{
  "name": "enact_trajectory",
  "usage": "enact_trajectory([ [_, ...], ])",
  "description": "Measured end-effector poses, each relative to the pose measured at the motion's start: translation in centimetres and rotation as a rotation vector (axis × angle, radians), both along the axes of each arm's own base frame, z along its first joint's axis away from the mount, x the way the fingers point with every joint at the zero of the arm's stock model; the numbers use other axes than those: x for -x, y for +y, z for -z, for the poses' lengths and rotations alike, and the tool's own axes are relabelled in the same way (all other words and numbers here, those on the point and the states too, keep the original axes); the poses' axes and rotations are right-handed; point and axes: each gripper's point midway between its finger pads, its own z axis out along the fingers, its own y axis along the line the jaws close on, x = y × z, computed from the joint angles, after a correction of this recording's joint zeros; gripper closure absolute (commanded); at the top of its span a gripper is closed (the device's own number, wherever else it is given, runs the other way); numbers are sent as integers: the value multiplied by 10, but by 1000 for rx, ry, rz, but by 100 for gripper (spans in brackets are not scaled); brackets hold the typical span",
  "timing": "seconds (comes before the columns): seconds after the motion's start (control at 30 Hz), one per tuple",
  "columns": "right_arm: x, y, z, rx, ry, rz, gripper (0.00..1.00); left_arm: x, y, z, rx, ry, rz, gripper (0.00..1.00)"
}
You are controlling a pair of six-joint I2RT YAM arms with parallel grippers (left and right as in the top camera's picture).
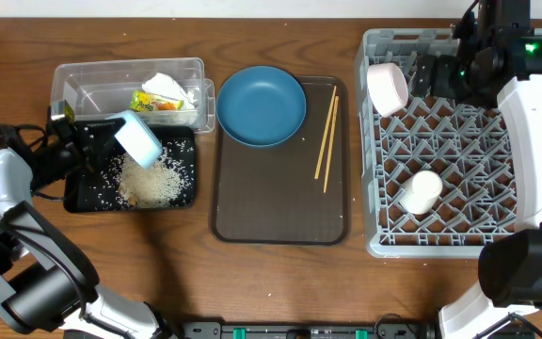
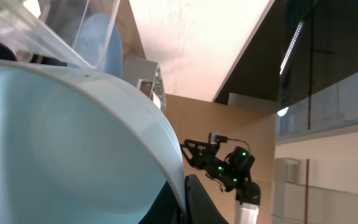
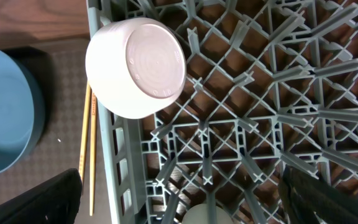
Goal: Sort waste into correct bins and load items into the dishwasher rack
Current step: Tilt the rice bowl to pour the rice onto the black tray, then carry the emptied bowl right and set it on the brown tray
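A brown wooden tabletop [image 1: 280, 282] carries everything. At its left edge the left gripper [image 1: 109, 146] is clamped on the rim of the pale blue bowl [image 1: 140, 139], held tilted over the shallow black tray-bin [image 1: 192, 169], where loose white rice grains [image 1: 153, 179] lie heaped and scattered. Just behind the tray-bin, touching it, stands the clear plastic tub [image 1: 125, 71] with the crumpled white tissue [image 1: 167, 88] and the yellow-orange-green wrapper [image 1: 149, 102] inside.

In the middle lies a dark brown serving tray [image 1: 271, 198]. The dark blue round plate [image 1: 261, 105] sits at its far left corner, and the wooden chopsticks [image 1: 326, 141] lie along its right side.

The grey dishwasher rack [image 1: 478, 179] fills the right end. A white bowl [image 1: 389, 88] leans on its side at the rack's far left corner, and a small white cup [image 1: 422, 191] lies near the near edge. The right gripper [image 1: 431, 75] hangs over the rack's far edge, fingers wide apart and holding nothing.

The left wrist view looks up at a pale ceiling [image 2: 197, 43] and a strip light [image 2: 293, 46].
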Motion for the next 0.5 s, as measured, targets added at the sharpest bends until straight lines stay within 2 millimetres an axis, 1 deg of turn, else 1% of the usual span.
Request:
enact_trajectory([
  [0.13,0,0,0,0,0,0,1,0,0,0,14,15,-1,94],
  [0.27,0,0,0,0,0,0,1,4,-3,0,57,69,-2,94],
  [0.5,0,0,0,0,0,0,1,2,-2,0,39,46,0,94],
])
